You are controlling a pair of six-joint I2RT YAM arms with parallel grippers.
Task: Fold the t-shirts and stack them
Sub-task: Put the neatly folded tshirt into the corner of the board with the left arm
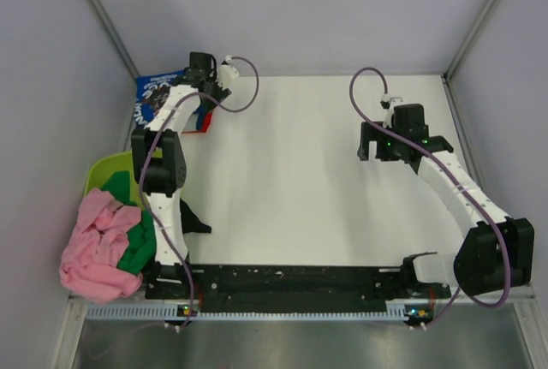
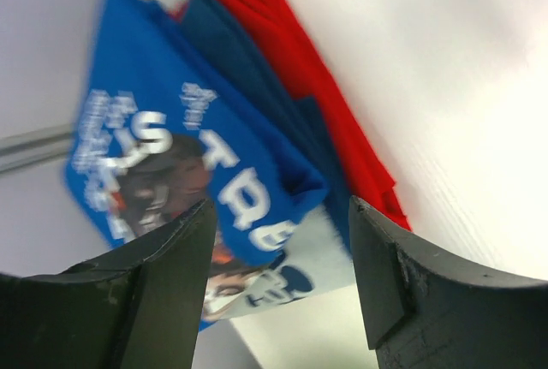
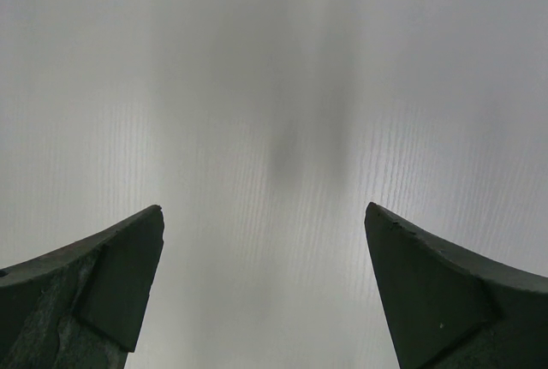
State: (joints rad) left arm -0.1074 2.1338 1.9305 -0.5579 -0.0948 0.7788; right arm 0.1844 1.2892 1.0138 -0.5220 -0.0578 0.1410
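Both jaws stand apart in the top view, the left jaws above the folded blue t-shirt (image 1: 157, 95) in the tabletop's (image 1: 291, 181) far-left corner. Left wrist: empty jaws straddle blue stacked on the red t-shirt (image 2: 342, 121). The view is blurred, but a descending tip could probably snag a fold and skew the stack. Right wrist: the right jaws are apart and empty over the tabletop.

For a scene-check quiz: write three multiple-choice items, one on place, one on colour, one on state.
1. Where is the folded blue t-shirt? A. far-left corner of the table B. table centre C. near-right corner
2. What colour is the stack's bottom t-shirt? A. yellow B. red C. white
3. The right pincer is: A. shut on cloth B. open and empty C. out of view
1 A, top view shows it there; 2 B, red cloth juts out beneath; 3 B, its fingers stand apart over bare table.
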